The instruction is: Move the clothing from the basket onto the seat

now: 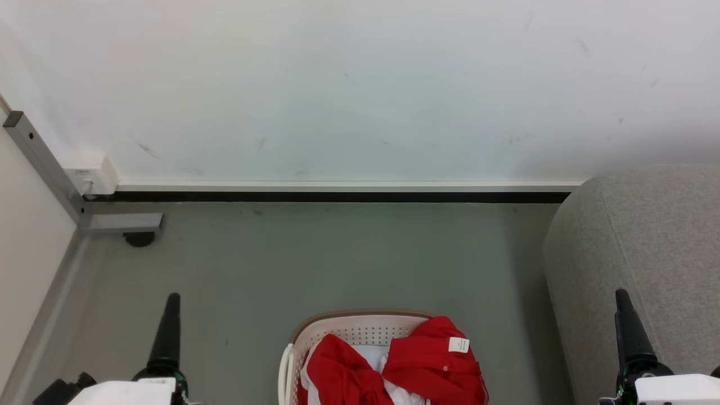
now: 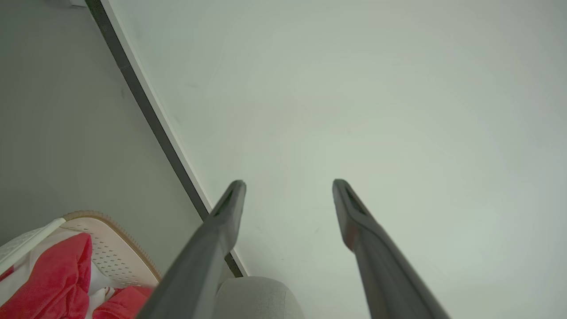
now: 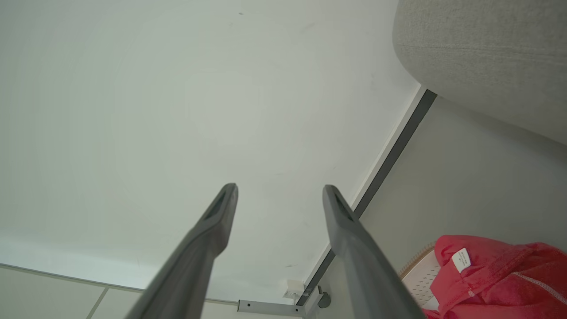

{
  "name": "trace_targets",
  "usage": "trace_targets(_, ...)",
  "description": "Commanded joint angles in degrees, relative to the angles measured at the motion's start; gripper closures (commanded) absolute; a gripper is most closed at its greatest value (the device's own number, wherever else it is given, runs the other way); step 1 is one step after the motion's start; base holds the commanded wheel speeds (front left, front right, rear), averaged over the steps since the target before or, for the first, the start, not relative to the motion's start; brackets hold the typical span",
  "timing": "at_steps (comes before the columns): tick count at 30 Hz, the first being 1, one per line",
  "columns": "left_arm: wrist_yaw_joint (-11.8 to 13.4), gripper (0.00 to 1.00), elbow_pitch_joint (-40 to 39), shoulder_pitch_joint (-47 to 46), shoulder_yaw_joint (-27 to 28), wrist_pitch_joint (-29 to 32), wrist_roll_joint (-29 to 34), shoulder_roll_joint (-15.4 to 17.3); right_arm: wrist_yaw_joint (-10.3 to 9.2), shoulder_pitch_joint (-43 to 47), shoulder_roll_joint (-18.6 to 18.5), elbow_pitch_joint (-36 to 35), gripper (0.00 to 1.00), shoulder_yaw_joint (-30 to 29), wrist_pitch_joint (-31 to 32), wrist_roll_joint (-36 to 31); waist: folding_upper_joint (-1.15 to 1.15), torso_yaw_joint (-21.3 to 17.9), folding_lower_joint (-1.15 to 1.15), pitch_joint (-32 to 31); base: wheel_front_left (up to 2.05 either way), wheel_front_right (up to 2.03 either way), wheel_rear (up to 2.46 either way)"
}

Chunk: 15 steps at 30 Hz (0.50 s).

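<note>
Room: a pale wall [image 1: 360, 84] is seen at the far side, met by a grey floor [image 1: 337, 259] along a white-and-dark skirting strip [image 1: 337, 191]. A grey metal bracket [image 1: 50, 169] is fixed at the far left.
Basket: the basket [image 1: 360, 323] is set on the floor at the near centre, between the two arms. Its brown rim and perforated far wall are exposed.
Clothing: the clothing [image 1: 427, 365] is heaped inside the basket, red with white showing through. One red fold is draped over the right rim, with a small white label [image 1: 459, 344] turned upward.
Seat: the seat [image 1: 647, 253] is placed to the right of the basket, with a strip of floor between them. Nothing is seen on its visible part.
Left gripper: the left gripper [image 2: 289, 183] is held with its fingers spread wide and nothing between them. It is left of the basket and pointed toward the wall.
Right gripper: the right gripper [image 3: 280, 188] is likewise spread wide and empty, at the near right before the seat.
Handling: the fabric is judged to be light, soft and limp. Sagging and trailing are to be expected once it is lifted.
Hold: the raised red fold near the label is judged the best place to be pinched, since it is bunched and stands clear of the rim.
Progress: the task is judged not yet begun, as no garment is held.
Risk: a second garment may be dragged out with the first, or the light basket may be tipped.
</note>
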Motion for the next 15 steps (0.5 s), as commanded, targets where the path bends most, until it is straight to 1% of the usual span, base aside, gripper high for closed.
trace_targets(1,-0.3,0.0,-1.0,-1.2,0.5,-0.6,2.7,0.5,-0.03,-1.5,-0.6,-1.4,0.0,0.4,-0.7,-2.3,0.0,0.0,0.0,0.0,0.0,0.0,0.0)
trace_targets(15,-0.1,0.0,-2.8,-1.1,0.0,-3.5,18.8,0.7,-0.04,-1.8,-0.7,-2.3,0.0,3.7,-3.6,-17.9,0.0,0.0,0.0,-0.1,0.0,0.0,0.0)
